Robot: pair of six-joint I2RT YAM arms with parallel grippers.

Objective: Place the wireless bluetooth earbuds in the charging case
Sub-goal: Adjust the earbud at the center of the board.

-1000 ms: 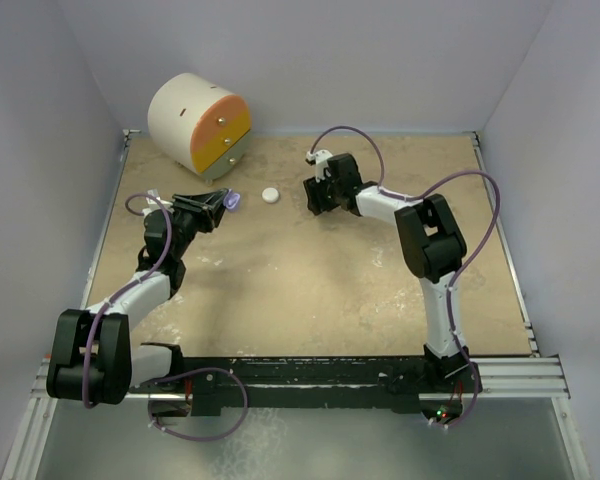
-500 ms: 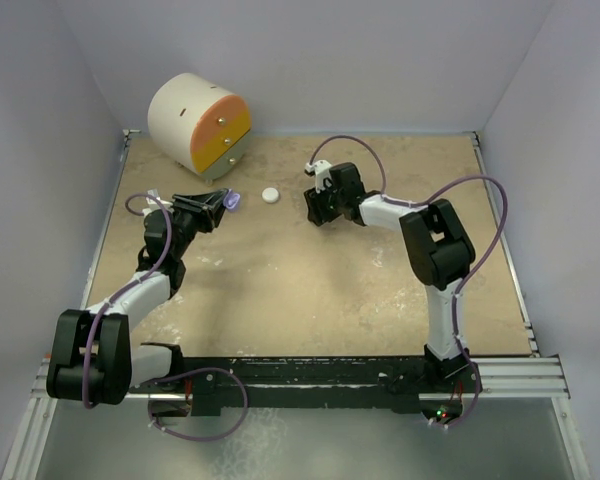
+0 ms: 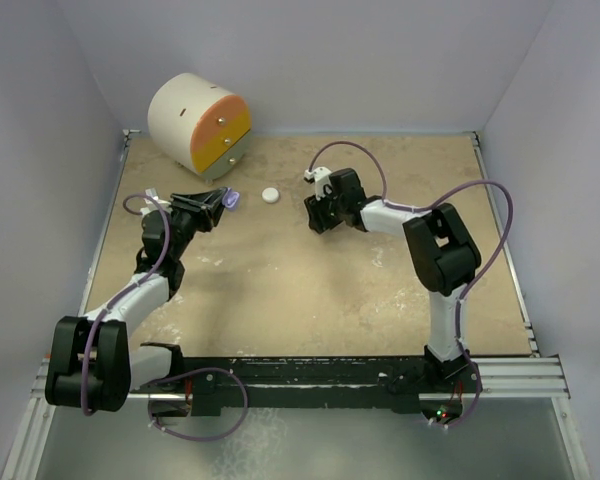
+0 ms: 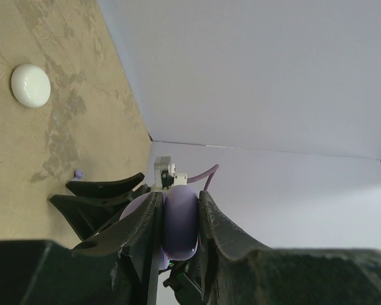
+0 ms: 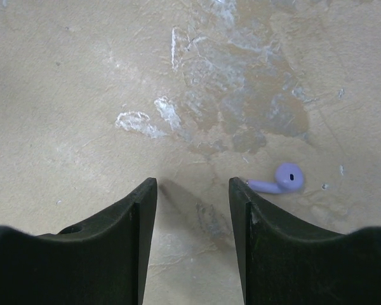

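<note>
My left gripper (image 3: pixel 216 205) (image 4: pixel 180 198) is shut on the lilac charging case (image 3: pixel 231 201) (image 4: pixel 180 219) and holds it off the table at the back left. My right gripper (image 3: pixel 315 214) (image 5: pixel 192 184) hangs open low over the table, with nothing between its fingers. A tiny purple earbud (image 5: pixel 280 179) lies on the table just outside the right fingertip (image 5: pixel 239 185), its stem almost touching it. The left wrist view shows that earbud (image 4: pixel 78 173) as a small purple speck beside the right gripper's black fingers (image 4: pixel 105 185). No other earbud is in view.
A round white puck (image 3: pixel 270 195) (image 4: pixel 30 85) lies on the table between the two grippers. A large white cylinder with a yellow and orange face (image 3: pixel 198 125) stands in the back left corner. Walls close the table on three sides.
My right gripper has come toward the near side, and its jaws have narrowed a little. The left gripper and its case have stayed in place.
</note>
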